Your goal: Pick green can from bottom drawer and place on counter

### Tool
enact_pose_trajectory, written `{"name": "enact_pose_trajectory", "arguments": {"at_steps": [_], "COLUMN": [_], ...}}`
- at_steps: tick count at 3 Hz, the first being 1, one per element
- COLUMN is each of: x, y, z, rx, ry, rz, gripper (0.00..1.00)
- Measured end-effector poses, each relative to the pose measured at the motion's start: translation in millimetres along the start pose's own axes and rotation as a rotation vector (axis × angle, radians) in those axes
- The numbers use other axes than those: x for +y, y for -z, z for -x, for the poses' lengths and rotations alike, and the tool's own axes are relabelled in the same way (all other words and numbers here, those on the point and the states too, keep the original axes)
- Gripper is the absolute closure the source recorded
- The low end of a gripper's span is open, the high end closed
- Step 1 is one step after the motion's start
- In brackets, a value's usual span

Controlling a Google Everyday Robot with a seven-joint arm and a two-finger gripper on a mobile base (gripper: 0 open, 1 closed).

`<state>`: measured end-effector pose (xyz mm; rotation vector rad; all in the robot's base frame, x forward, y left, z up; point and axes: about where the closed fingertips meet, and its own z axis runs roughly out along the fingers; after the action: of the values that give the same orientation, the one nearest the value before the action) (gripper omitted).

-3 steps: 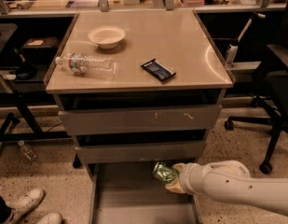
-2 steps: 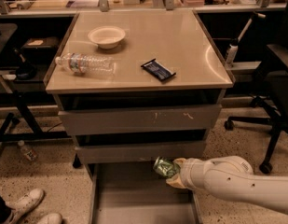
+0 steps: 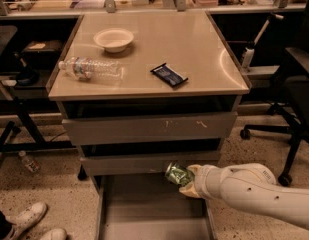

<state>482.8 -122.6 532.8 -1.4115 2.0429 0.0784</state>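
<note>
The green can (image 3: 178, 174) is shiny and dented, held tilted in my gripper (image 3: 185, 180) above the open bottom drawer (image 3: 144, 209), near its back right, just under the front of the middle drawer. The gripper is shut on the can, and my white arm (image 3: 254, 191) comes in from the lower right. The counter (image 3: 194, 54) is the glossy beige top of the grey cabinet, well above the can.
On the counter lie a clear water bottle (image 3: 90, 68), a white bowl (image 3: 114, 38) and a dark snack packet (image 3: 169, 75). An office chair (image 3: 294, 84) stands at the right, a small bottle (image 3: 29, 161) and a shoe (image 3: 25, 219) are on the floor at the left.
The gripper with the can has risen a little, from above the drawer floor up towards the middle drawer's front.
</note>
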Motion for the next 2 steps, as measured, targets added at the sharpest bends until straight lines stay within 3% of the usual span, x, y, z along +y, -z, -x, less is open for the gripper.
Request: {"name": "enact_pose_trajectory", "arguments": {"at_steps": [2], "x": [-56], "y": [83], "z": [42], "rx": [-0.002], "ry": [0.018], "rz": [-0.125], "gripper": [1.00]}}
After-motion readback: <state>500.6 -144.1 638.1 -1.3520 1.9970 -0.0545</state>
